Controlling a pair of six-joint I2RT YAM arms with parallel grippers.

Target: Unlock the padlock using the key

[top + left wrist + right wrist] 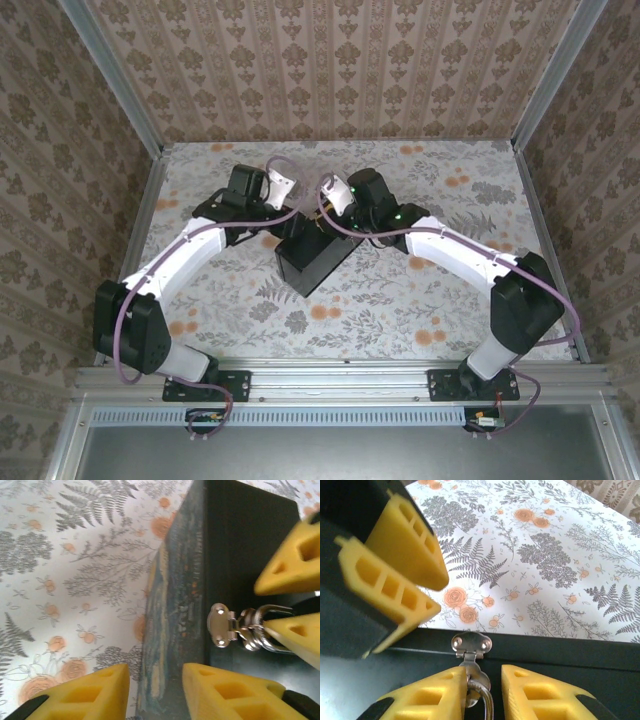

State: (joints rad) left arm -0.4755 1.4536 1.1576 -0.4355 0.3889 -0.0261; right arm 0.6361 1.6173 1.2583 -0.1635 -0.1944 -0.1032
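Note:
A black box (310,265) with a blue-yellow painted lid (172,615) lies mid-table, and both grippers meet at its far end. A silver hasp (471,643) sits on its dark front. The padlock's metal shackle (487,702) hangs through the hasp's loop; the padlock's body is hidden. My right gripper (485,695) is open around the shackle, its left finger (432,697) touching the metal and the other apart. My left gripper (155,690) stands open astride the lid's edge, one finger (85,695) over the table, one over the front. The key is out of view.
The box rests on a floral tablecloth (400,310), with bare cloth on all sides of it. Patterned walls and metal rails (130,110) fence in the table. In the left wrist view the right gripper's fingers (295,560) crowd the hasp (220,625) from the right.

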